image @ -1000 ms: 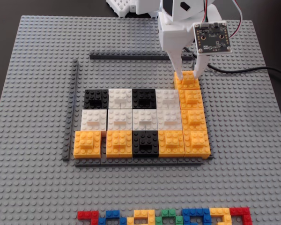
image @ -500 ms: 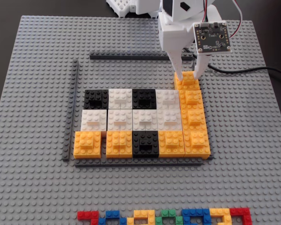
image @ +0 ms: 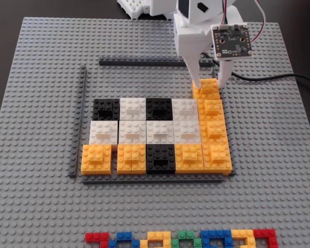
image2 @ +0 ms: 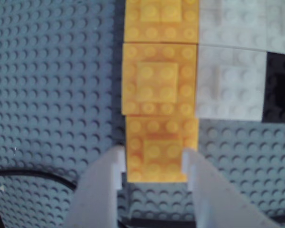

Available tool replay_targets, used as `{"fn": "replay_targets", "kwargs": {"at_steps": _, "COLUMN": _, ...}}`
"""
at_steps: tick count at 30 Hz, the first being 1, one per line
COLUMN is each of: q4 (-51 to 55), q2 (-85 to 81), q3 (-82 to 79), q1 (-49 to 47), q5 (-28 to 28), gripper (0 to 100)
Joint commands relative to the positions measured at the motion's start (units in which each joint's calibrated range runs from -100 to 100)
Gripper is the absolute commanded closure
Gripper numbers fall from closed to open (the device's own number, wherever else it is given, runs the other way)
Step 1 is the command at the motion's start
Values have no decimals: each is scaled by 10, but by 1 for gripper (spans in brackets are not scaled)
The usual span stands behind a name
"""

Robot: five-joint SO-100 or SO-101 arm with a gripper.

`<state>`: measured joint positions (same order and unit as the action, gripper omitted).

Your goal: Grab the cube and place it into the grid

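Gripper (image: 211, 81) fingers wider apart vs earlier, cube (image: 207, 89) seated.

cube (image: 207, 88) on baseplate (image: 36, 103), behind grid's (image: 155, 135) right column, touching it | gripper (image: 212, 81) astride cube | brick row (image: 181, 239) at near edge

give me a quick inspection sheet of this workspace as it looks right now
surface: grey studded baseplate, flat, on a dark table.
job's things: orange cube at the top of the grid's right column, flush with its neighbour in the wrist view.
clutter: row of small multicoloured bricks at the near edge; loose dark-grey strips.
grippers: gripper open, fingers flanking the cube; contact unclear.
cables: black cable across the baseplate's right side.
surroundings: white studded part behind the plate.
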<state>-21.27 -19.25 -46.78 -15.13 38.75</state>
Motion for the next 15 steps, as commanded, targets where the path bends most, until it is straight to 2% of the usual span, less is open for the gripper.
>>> {"fn": "replay_targets", "kwargs": {"at_steps": 1, "q4": -4, "q2": -22, "q3": 0, "q1": 6, "q5": -2, "gripper": 84}}
{"fn": "replay_targets", "kwargs": {"at_steps": 15, "q4": 4, "q2": -47, "q3": 12, "q1": 12, "q5": -4, "gripper": 83}}
